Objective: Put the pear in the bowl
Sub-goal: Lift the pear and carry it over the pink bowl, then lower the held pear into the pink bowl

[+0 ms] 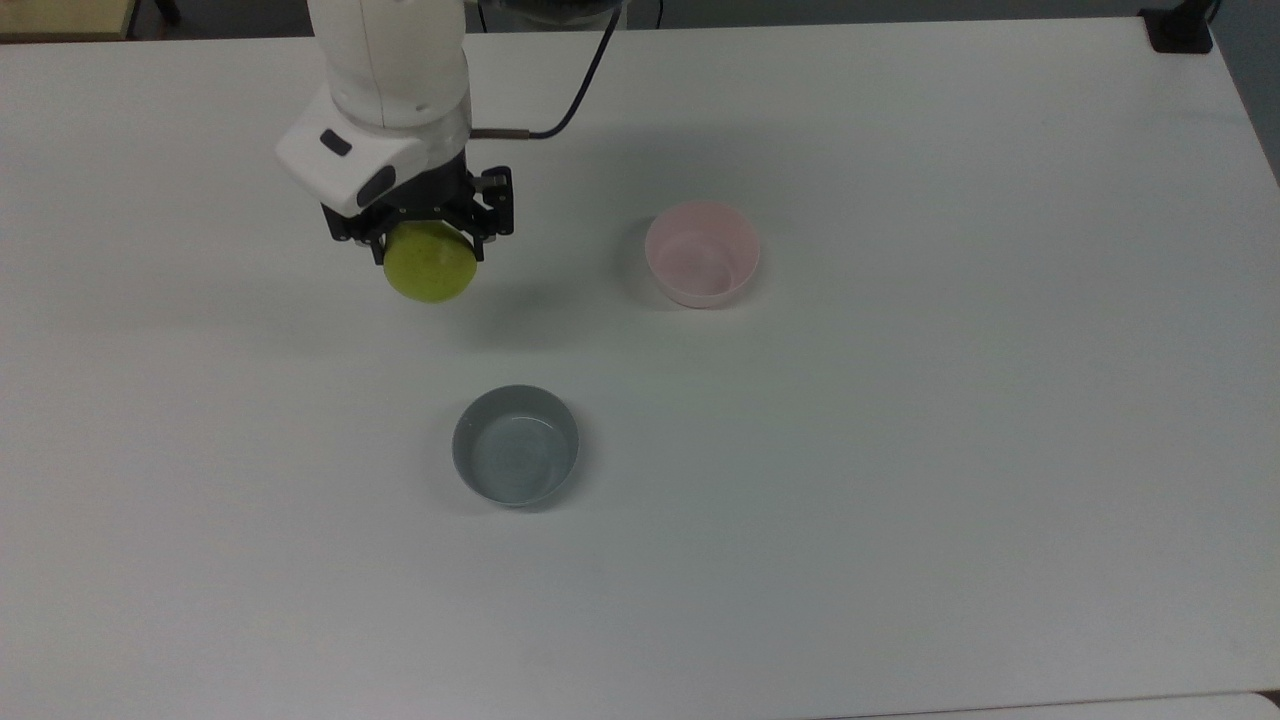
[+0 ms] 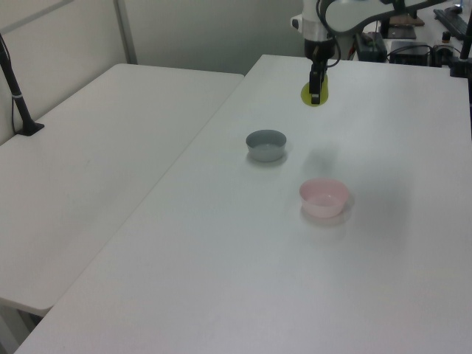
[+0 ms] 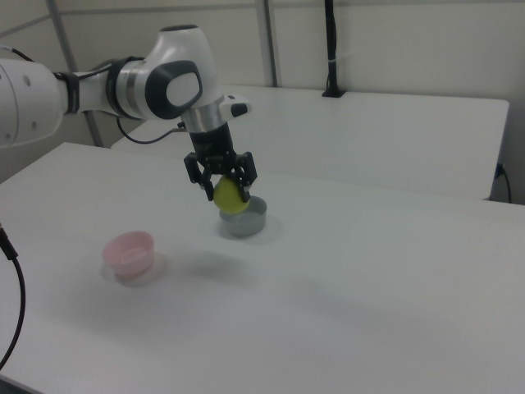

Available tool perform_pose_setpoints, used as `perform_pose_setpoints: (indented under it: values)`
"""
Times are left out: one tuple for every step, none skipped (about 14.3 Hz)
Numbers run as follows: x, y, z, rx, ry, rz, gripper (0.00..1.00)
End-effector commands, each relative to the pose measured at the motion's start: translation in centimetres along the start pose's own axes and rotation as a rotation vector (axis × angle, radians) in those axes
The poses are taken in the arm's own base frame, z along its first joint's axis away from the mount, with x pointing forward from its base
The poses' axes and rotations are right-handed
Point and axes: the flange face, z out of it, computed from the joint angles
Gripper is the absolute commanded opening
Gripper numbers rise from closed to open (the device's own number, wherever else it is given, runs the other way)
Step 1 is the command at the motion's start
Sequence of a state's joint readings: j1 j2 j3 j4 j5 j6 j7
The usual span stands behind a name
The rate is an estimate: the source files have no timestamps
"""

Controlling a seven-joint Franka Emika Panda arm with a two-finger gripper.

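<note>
Starting nearest the camera in the right view, a broad stretch of white table [image 3: 369, 328] is seen, with the pale pink bowl [image 3: 129, 251] standing toward the right view's left. Its hollow holds nothing, as is seen from above in the top view [image 1: 702, 252] and again in the left view [image 2: 324, 197]. Farther back in the right view the grey-blue bowl [image 3: 244, 218] is set on the same surface, well apart from the pink one; it is also seen in the top view [image 1: 516, 445] and the left view [image 2: 266, 144].

Above the table, the pear [image 3: 231, 198] is held off the surface by the gripper [image 3: 221, 187], whose black fingers [image 3: 248, 171] are clamped against the fruit's sides. In the right view the pear is seen in front of the grey-blue bowl's rim, though its faint shadow on the table lies between the two bowls. In the top view the pear [image 1: 431, 262] hangs under the gripper [image 1: 428, 232], off to the top view's left of the pink bowl and above the grey-blue one in the picture, over neither. In the left view the pear [image 2: 315, 94] is raised high at the gripper [image 2: 315, 90].

Beyond, a second white table [image 3: 394, 123] carries a dark post [image 3: 330, 49].
</note>
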State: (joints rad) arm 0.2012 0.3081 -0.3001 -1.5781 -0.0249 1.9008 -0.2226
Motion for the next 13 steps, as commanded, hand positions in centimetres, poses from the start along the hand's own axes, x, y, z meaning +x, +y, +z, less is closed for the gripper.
perform_pose_setpoints:
  values:
    - [-0.1,-2.8,-0.4,0.008,-0.031,0.012,0.38]
    - [0.1,-4.6,-0.5,0.005,-0.031,0.016,0.38]
    - [0.4,-7.7,-1.1,0.005,-0.024,0.011,0.38]
    - [0.3,-9.8,-1.5,0.005,-0.031,0.002,0.38]
    - [0.1,-12.7,-2.3,0.008,-0.033,-0.018,0.38]
    - [0.0,-14.6,-2.7,0.01,-0.03,-0.034,0.38]
    - [-0.5,-17.4,-3.6,0.016,-0.028,-0.047,0.39]
    - [-1.1,-19.8,-3.7,0.021,-0.053,-0.065,0.39]
    - [-1.6,-21.8,-3.6,0.024,-0.078,-0.087,0.39]
    - [-1.9,-23.0,-3.5,0.025,-0.095,-0.098,0.39]
    - [-2.4,-24.1,-2.9,0.024,-0.112,-0.113,0.39]
    - [-2.4,-24.5,-2.6,0.02,-0.115,-0.114,0.39]
    - [-2.5,-25.2,-2.4,0.016,-0.117,-0.125,0.39]
